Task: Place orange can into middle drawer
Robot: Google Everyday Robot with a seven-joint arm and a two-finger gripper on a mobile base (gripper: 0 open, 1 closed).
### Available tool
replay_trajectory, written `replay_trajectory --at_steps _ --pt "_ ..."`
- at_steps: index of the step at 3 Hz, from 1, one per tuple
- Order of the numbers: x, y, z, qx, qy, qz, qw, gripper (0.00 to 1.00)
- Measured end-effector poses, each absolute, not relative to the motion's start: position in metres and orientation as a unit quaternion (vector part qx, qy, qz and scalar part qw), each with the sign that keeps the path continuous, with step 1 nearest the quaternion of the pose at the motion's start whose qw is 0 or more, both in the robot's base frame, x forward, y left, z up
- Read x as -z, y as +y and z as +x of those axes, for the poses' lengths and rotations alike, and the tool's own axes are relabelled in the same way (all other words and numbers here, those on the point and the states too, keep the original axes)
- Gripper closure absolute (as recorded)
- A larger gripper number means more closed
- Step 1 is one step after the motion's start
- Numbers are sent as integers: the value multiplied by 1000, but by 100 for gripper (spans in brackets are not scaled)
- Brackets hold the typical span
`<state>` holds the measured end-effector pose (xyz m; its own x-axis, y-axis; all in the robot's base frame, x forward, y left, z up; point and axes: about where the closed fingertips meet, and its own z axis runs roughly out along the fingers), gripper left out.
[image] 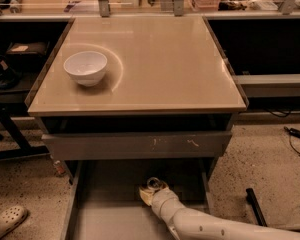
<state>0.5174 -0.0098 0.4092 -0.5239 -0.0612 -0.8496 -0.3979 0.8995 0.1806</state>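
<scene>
The orange can (155,185) stands upright on the floor of the pulled-out middle drawer (107,219), near its back; its silver top shows. My gripper (151,192) is at the end of the white arm that reaches in from the lower right. It sits right at the can, low in the drawer, and covers most of the can's side. The drawer is a wide grey metal tray with a plain floor and thin side walls.
A white bowl (85,67) sits on the tan tabletop (160,59) at the left. The scratched grey drawer front (140,145) hangs just above the open drawer. A sandal (7,220) lies on the floor at the lower left, cables (297,134) at the right.
</scene>
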Motion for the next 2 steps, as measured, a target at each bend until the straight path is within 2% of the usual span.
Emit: replay_trajectory --at_steps 1,2 --pt "-409 -10 517 -179 854 -134 469 82" --pt "-409 -10 517 -179 854 -134 469 58"
